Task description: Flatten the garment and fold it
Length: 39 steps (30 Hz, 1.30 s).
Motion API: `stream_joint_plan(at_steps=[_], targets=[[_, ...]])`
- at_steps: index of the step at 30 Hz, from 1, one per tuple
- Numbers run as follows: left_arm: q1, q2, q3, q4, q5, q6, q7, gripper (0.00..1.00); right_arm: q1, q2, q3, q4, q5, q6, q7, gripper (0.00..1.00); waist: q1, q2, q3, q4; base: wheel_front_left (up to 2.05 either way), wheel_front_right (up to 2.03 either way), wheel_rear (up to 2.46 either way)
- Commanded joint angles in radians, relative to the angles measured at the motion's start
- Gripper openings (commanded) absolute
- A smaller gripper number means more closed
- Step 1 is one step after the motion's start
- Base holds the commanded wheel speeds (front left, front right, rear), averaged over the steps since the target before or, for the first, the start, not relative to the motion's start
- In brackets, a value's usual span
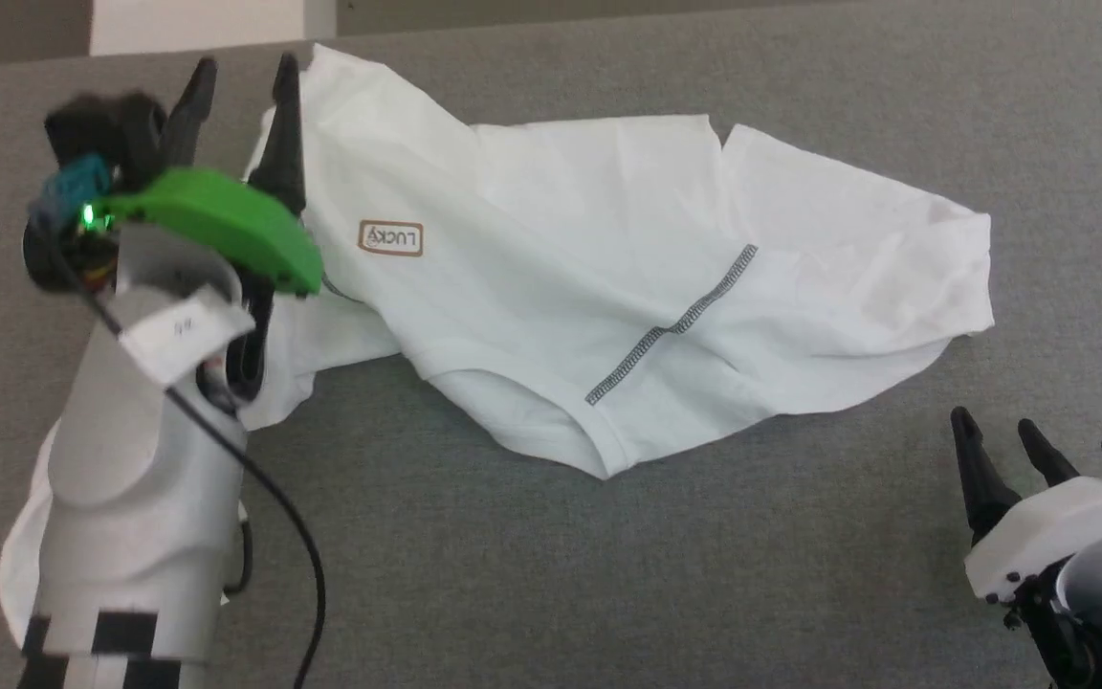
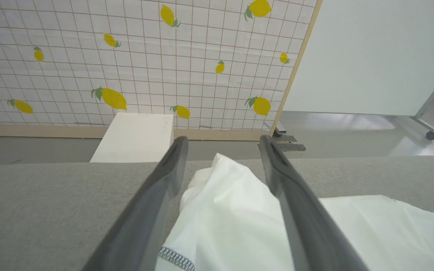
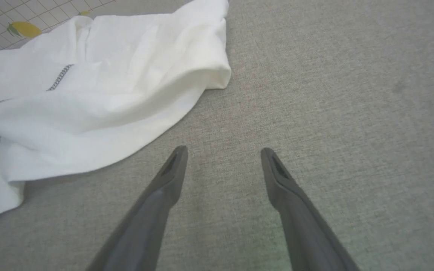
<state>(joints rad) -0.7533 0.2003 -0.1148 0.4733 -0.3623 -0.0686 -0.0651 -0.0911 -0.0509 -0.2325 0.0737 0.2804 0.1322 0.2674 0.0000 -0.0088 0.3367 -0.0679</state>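
Observation:
The garment point(image 1: 608, 268), a white T-shirt with dark zigzag stitching and a brown-bordered "LUCKY" patch point(image 1: 390, 238), lies rumpled across the grey table. My left gripper point(image 1: 243, 75) stands open at the shirt's far left corner. In the left wrist view that corner of the garment point(image 2: 224, 203) lies loose between the spread fingers point(image 2: 164, 180) of the left gripper point(image 2: 222, 140). My right gripper point(image 1: 996, 426) is open near the table's front right, apart from the cloth. In the right wrist view the right gripper point(image 3: 222, 150) hovers over bare table with the garment point(image 3: 89, 98) up to its left.
The grey table point(image 1: 704, 555) has free room along the front and right. Beyond its far edge stand a rigid white box point(image 2: 134, 137), a lemon-print grid wall point(image 2: 126, 56) and a white panel point(image 2: 375, 56).

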Motion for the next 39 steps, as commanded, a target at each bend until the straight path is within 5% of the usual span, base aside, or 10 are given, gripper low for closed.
stream_joint_plan(at_steps=[1,16,29,39], targets=[[0.074,0.015,0.010,-0.032,-0.006,0.005,-0.036,1.00,0.018,0.001,0.000,-0.013,-0.005,-0.002,0.009,1.00,0.0000,0.0085,-0.154,0.134,0.00,0.00,0.00],[0.631,-0.061,0.063,-0.291,-0.051,0.110,-0.165,1.00,0.013,0.001,0.079,-0.035,-0.070,-0.002,0.216,1.00,0.0000,0.0085,-0.228,0.158,0.00,0.00,0.00],[0.640,-0.090,0.033,-0.361,-0.059,0.127,-0.160,1.00,-0.230,-0.113,0.379,0.139,-0.195,-0.002,0.615,1.00,0.0000,0.0085,-0.151,0.204,0.00,0.00,0.00],[0.624,-0.098,0.027,-0.345,-0.069,0.124,-0.172,1.00,-0.242,-0.177,0.472,0.230,-0.152,-0.002,0.619,1.00,0.0000,0.0085,-0.116,0.232,0.00,0.00,0.00]])
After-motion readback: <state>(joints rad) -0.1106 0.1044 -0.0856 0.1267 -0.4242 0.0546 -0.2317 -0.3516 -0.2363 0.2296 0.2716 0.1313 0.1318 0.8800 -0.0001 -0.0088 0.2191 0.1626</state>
